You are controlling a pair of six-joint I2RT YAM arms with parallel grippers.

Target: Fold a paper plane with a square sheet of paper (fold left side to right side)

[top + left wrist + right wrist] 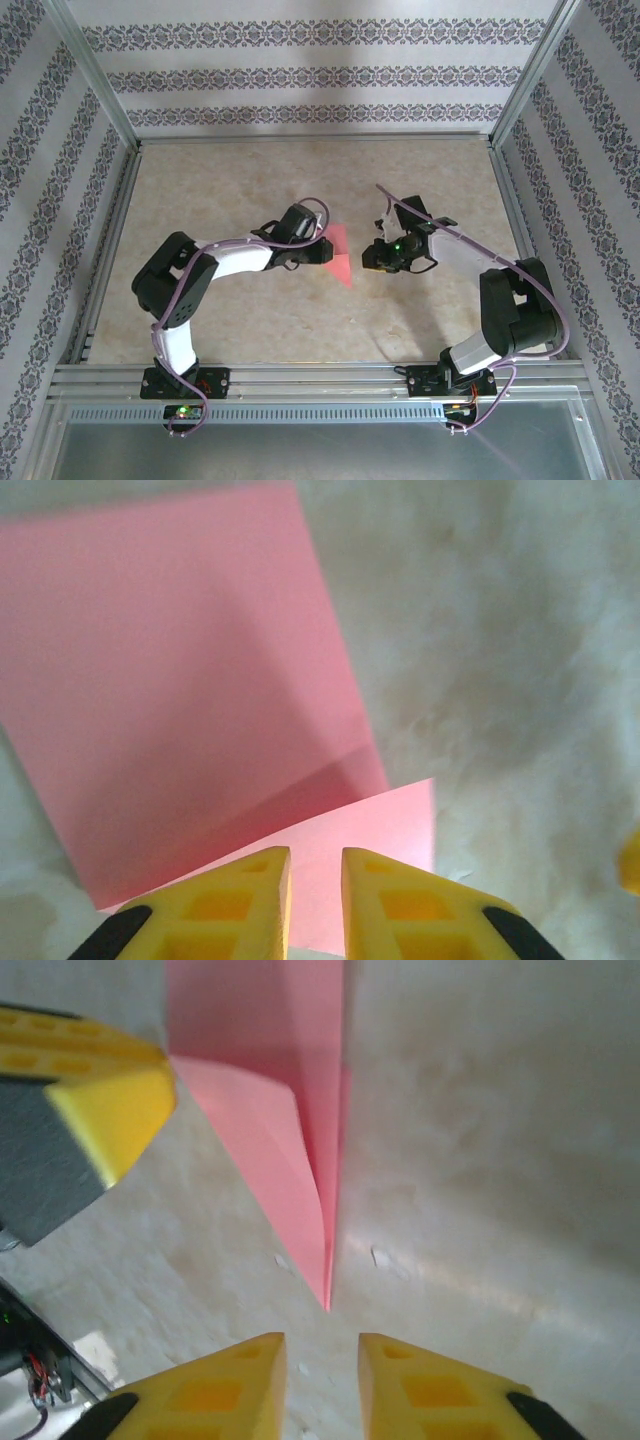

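Pink paper (270, 1040) | tip just before right hand (320, 1352) (apart) | table (500, 1160) open around

Salmon-pink sheet of paper (180, 680), partly out of frame and partly covered.
From the left wrist it runs off at 9 and 12 o'clock, and its near flap slips beneath the left gripper (315, 905) at 6 o'clock; a yellow scrap (632, 862) at 3 o'clock is cut off, unidentifiable. From the right wrist it leaves at 12 o'clock. From above, the left gripper covers its 9 o'clock side.
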